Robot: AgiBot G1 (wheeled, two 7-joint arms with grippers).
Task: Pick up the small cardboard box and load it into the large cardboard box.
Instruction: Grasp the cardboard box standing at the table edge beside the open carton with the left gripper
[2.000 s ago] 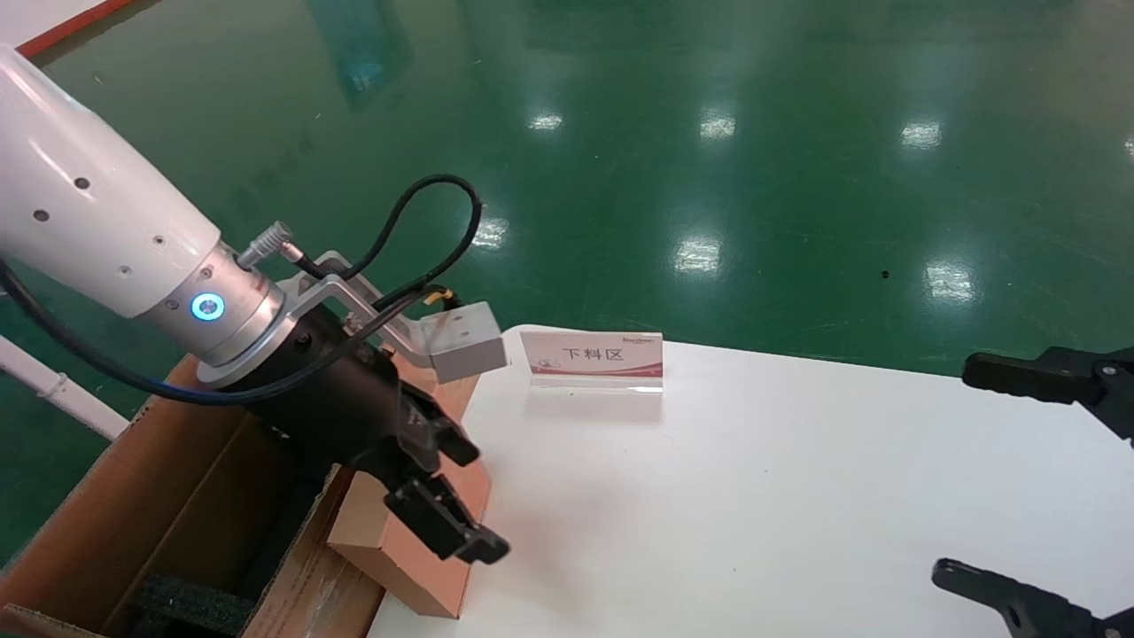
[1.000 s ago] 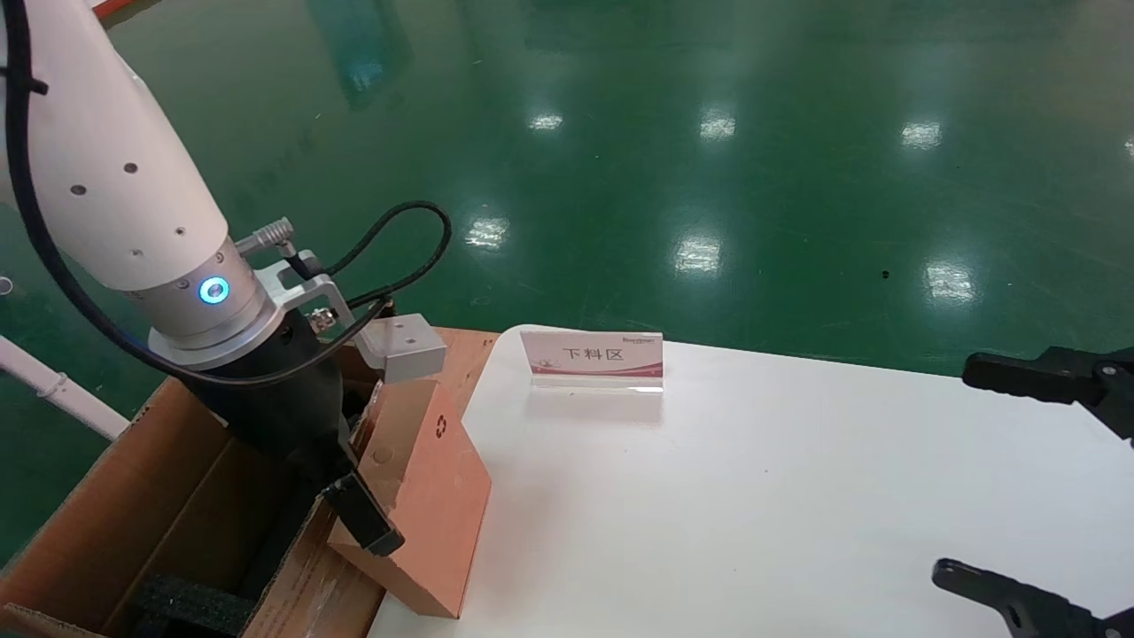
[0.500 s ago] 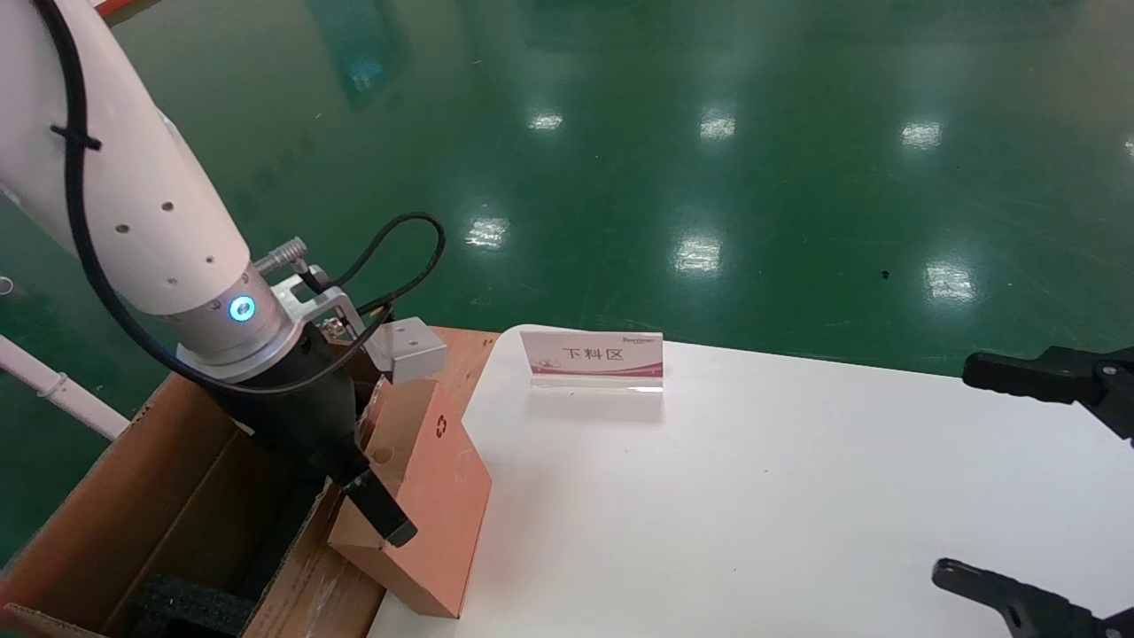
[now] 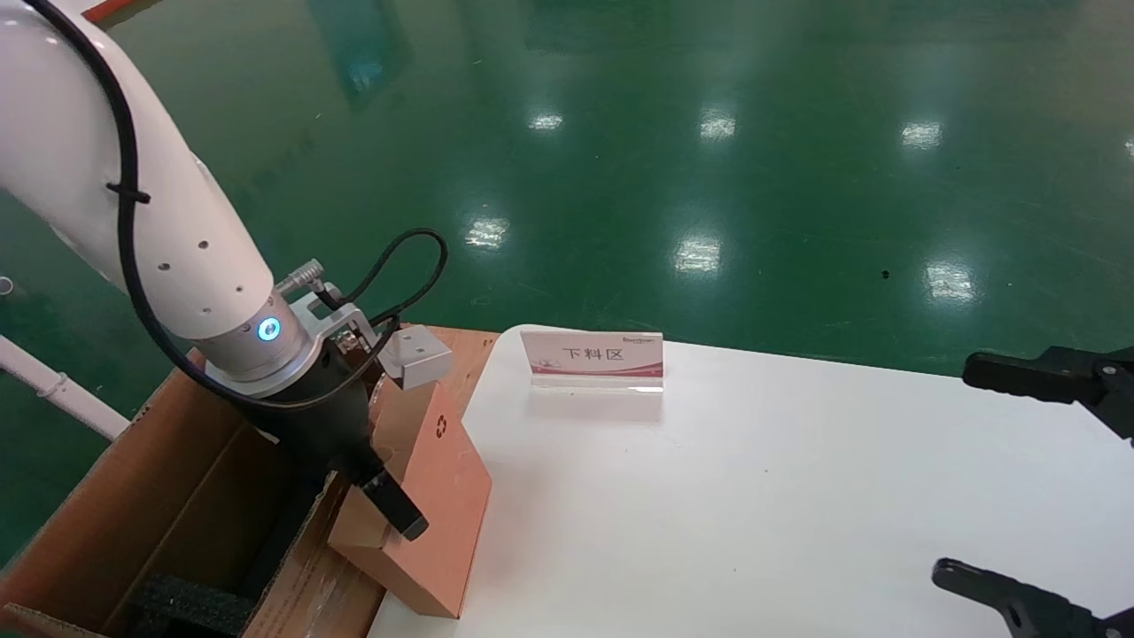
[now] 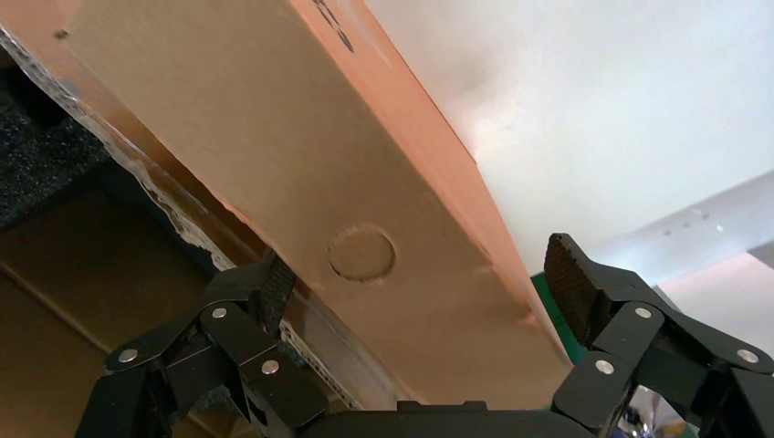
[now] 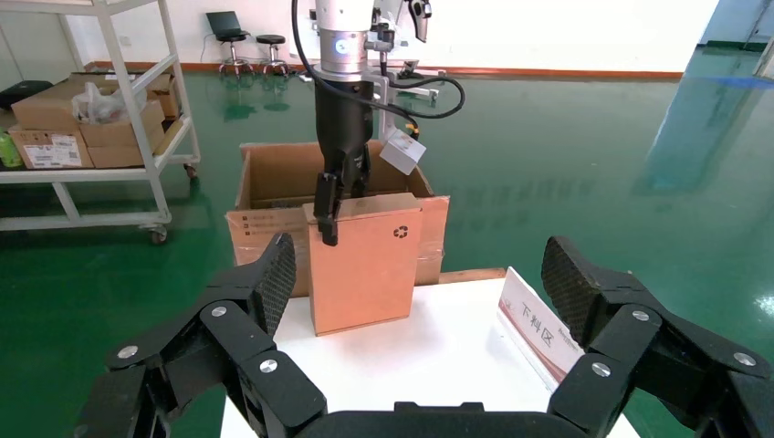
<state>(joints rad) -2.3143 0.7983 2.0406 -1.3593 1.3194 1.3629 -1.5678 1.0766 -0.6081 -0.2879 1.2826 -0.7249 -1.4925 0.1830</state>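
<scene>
The small cardboard box (image 4: 438,496) stands on edge at the white table's left rim, leaning against the large cardboard box (image 4: 168,478). My left gripper (image 4: 379,498) is down over its top and open. In the left wrist view the narrow top face of the small cardboard box (image 5: 365,210), with its round punched mark, lies between the spread fingers (image 5: 266,290) of the left gripper (image 5: 418,274); the far pad stands clear of the orange face. The right wrist view shows one finger hanging over the front of the small cardboard box (image 6: 363,265). My right gripper (image 4: 952,470) is parked open at the table's right edge.
A small acrylic sign (image 4: 592,357) stands at the back of the white table (image 4: 753,496). Black foam (image 4: 190,604) lies inside the large box. A shelf cart (image 6: 91,100) with cartons stands on the green floor beyond the large cardboard box (image 6: 274,178).
My left gripper turned from lying across the small box's front to pointing down over its top edge, then sank lower around it. The small box and right arm stayed put.
</scene>
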